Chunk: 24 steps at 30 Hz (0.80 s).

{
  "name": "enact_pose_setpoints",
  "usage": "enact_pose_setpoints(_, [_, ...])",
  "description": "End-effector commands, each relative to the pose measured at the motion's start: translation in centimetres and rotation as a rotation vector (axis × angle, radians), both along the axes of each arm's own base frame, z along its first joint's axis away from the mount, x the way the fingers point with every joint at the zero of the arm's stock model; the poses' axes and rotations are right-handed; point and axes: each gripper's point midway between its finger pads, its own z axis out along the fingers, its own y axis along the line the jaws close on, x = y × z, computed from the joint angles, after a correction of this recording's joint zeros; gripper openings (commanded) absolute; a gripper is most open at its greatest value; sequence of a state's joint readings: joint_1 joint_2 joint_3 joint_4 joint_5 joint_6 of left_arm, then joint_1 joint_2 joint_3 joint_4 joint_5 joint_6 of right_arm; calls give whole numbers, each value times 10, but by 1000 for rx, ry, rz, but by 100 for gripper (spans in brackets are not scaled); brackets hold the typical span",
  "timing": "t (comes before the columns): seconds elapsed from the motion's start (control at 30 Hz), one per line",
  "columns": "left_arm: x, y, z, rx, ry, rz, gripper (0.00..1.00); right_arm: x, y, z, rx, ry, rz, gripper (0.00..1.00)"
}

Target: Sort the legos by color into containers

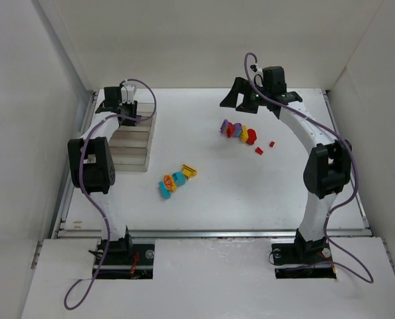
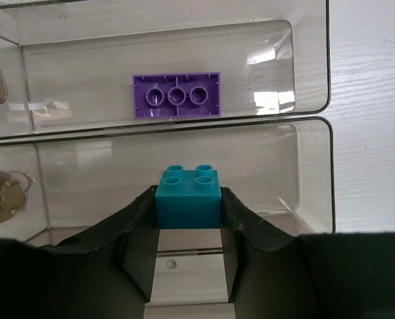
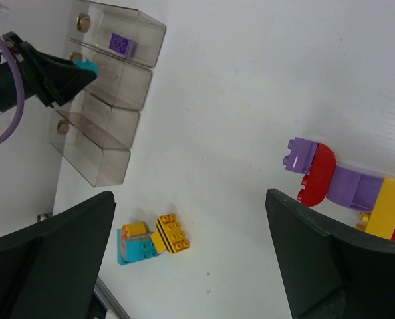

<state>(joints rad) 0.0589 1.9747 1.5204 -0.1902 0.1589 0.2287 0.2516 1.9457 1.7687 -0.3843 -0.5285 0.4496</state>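
cyan brick (image 2: 187, 197) in left claw (image 2: 187, 219)

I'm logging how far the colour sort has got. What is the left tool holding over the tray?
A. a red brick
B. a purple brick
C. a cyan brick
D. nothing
C: the left wrist view shows the left tool clamped on a cyan brick above a compartment of the tray, while the purple brick lies in the neighbouring compartment.
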Motion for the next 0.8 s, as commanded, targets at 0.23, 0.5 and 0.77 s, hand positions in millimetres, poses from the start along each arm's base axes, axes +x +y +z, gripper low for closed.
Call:
enact_pose_setpoints(0.23, [6, -1, 12, -19, -1, -9, 64, -1, -2, 42, 17, -84, -20, 100])
enact_pose_setpoints(0.5, [-6, -11, 76, -52, -95, -38, 73, -11, -6, 50, 15, -119, -25, 100])
enact_pose_setpoints(0.77, [-77, -139, 116, 27, -119, -493, 100, -39, 0, 34, -44, -112, 32, 100])
